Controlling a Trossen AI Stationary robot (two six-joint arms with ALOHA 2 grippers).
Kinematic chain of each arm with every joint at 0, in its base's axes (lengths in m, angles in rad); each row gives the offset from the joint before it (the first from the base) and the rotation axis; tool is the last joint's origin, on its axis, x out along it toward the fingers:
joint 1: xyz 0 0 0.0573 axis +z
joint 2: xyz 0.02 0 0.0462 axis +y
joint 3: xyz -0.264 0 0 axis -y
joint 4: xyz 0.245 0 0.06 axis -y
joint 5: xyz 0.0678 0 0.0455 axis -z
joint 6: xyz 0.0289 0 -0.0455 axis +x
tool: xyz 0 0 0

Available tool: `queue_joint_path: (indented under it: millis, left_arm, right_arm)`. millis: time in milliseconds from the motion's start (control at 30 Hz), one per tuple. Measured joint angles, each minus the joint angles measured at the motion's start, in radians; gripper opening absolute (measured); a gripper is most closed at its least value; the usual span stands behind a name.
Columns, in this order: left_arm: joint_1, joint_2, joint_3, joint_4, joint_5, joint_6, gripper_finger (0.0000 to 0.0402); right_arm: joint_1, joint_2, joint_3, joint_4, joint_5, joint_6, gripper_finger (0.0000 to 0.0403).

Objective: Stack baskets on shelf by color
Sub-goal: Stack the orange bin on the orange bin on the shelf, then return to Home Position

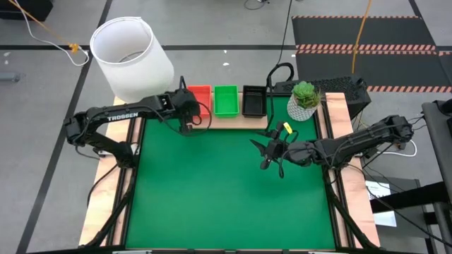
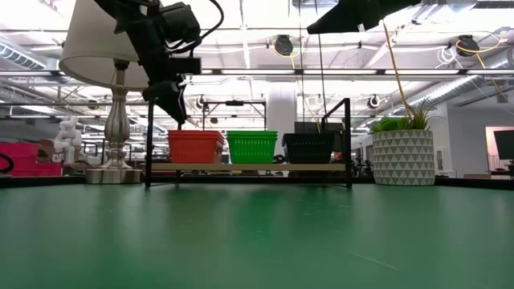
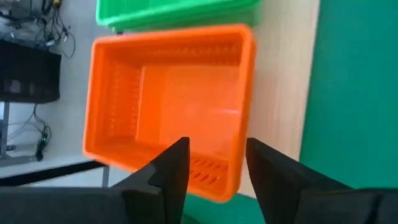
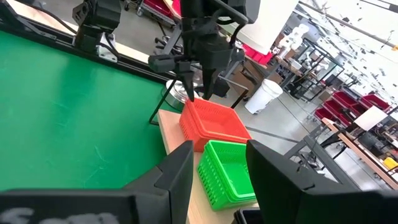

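Observation:
The light-wood shelf (image 1: 233,118) stands along the table's far edge. On it sit an orange-red basket (image 1: 200,97), a green basket (image 1: 226,99) and a black basket (image 1: 253,101), side by side. Whether each is one basket or a nested stack, I cannot tell. My left gripper (image 3: 214,163) is open and points down just above the orange-red basket (image 3: 168,99), at its left near corner (image 2: 173,135). My right gripper (image 1: 272,152) is open over the green mat, right of centre, and looks toward the shelf (image 4: 177,134).
A lamp with a white shade (image 1: 131,49) stands at the far left corner, its base (image 2: 112,172) beside the shelf's left upright. A potted plant (image 1: 305,99) stands right of the shelf. The green mat (image 1: 212,190) lies bare toward the near edge.

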Motion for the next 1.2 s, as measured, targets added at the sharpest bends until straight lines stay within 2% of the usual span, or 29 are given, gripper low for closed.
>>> queue_joint_path:
  millis: [200, 367, 467, 567, 700, 867, 1000, 1200]
  left_arm:
    - [-0.038, -0.009, 0.025, 0.002, -0.002, -0.027, 0.0168]
    - [-0.091, -0.035, 0.078, 0.003, -0.003, -0.117, 0.0168]
    - [-0.142, -0.061, 0.092, 0.005, -0.003, -0.203, 0.0166]
    - [-0.223, -0.085, 0.084, 0.010, -0.003, -0.287, 0.0147]
    - [-0.360, -0.113, 0.041, 0.020, -0.005, -0.365, 0.0090]
    - [-0.495, -0.133, -0.048, 0.130, -0.015, -0.446, 0.0013]
    - [-0.558, -0.130, -0.152, 0.266, -0.018, -0.498, 0.0011]
    - [-0.636, -0.152, -0.332, 0.525, -0.027, -0.537, 0.0004]
  right_arm:
    - [0.000, 0.000, 0.000, 0.000, 0.000, 0.000, 0.0141]
    - [0.000, 0.000, 0.000, -0.001, -0.001, 0.012, 0.0141]
    - [0.000, 0.000, 0.000, -0.003, -0.058, 0.020, 0.0141]
    - [0.000, 0.000, 0.000, -0.005, -0.104, 0.030, 0.0139]
    - [0.001, -0.007, 0.000, -0.043, -0.111, 0.054, 0.0114]
    - [0.000, -0.007, 0.000, -0.046, -0.175, 0.060, 0.0050]
    - [0.000, -0.008, 0.000, -0.070, -0.183, 0.056, 0.0006]
    - [0.000, -0.017, -0.078, -0.023, -0.183, 0.070, 0.0009]
